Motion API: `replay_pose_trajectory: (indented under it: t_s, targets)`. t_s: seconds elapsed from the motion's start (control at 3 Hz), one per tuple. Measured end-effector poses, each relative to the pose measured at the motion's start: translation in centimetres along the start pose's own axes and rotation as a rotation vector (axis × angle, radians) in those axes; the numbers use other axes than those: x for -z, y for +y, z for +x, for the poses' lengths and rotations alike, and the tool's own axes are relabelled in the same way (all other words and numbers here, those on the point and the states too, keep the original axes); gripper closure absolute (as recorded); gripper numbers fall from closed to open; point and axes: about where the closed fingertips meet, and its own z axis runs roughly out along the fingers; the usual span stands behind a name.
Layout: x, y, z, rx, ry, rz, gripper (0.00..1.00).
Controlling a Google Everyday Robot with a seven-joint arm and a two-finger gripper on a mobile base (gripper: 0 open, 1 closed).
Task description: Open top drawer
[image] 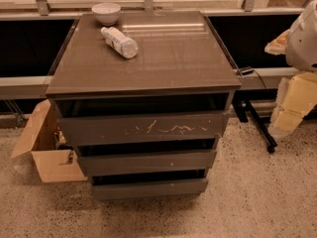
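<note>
Gripper (283, 124) at far right edge of frame, pale cream blocky piece hanging low beside the cabinet's (148, 68) right side, under a rounded grey-white arm section (303, 33). It is well apart from every drawer and touches nothing visible; it is wide open.

Top drawer (143, 128) sits directly under the cabinet top - widest and tallest of three dark grey-brown fronts, handleless, with pale scratch marks across its middle. A dark gap runs along above its upper edge. Two narrower fronts are stacked below it, the middle drawer (146, 161) and the bottom drawer (148, 188), each with a dark gap above.

On the cabinet top, at the back left, stands a white bowl (106, 13). A plastic bottle (119, 42) lies on its side just in front of it.

An open cardboard box (43, 150) sits on the speckled floor (257, 197) against the cabinet's left side. A black wheeled stand leg (257, 124) is on the floor to the right - between cabinet and gripper.
</note>
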Motion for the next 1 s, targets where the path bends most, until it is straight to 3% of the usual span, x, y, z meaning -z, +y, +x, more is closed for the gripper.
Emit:
replay_pose_trajectory:
  t_s: [0.33, 1.0]
  targets:
    - [0.0, 0.0, 0.0, 0.000, 0.000, 0.000, 0.00]
    - [-9.9, 0.8, -3.2, 0.154, -0.160, -0.119, 0.00]
